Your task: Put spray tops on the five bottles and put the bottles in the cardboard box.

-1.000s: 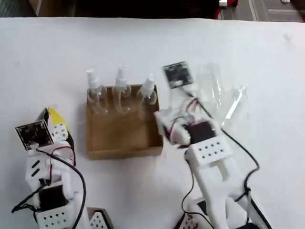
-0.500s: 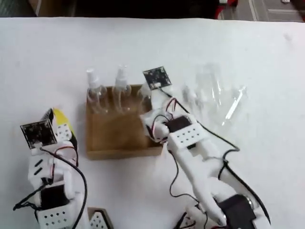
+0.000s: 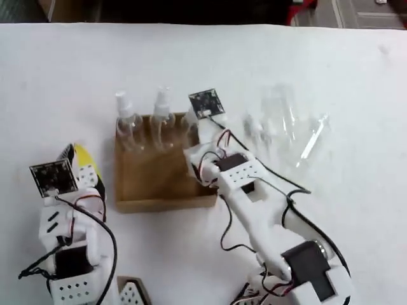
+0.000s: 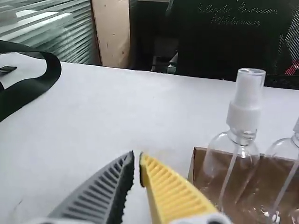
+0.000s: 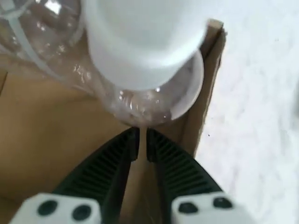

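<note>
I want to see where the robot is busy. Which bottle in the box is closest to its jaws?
The bottle at the box's right end, in the corner: the right arm's jaws, shut, are right beside it. The other two bottles stand farther left.

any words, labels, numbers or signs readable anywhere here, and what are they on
No text here can be read.
Dark panel in the room behind: pale lettering, too blurred to read.
Bottles and cardboard box: no label or print visible.
</note>
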